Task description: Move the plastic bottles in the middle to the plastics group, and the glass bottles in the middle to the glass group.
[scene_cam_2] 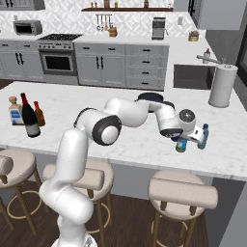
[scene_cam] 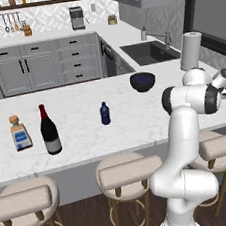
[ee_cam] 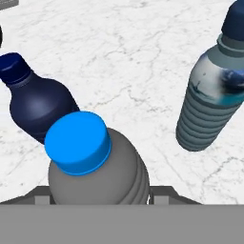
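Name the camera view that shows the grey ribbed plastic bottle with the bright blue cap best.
The hand view: the grey ribbed plastic bottle with the bright blue cap fills the foreground. The right base view gives a small glimpse of it under the end effector. In the left base view I cannot make it out.

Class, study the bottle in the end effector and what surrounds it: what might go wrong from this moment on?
1. The end effector is shut on the grey blue-capped bottle, close to the dark blue bottle and the teal bottle. Setting it down or pulling away may tip a neighbour.
2. In the right base view these bottles are near the counter's front edge, so a toppled one might roll off.
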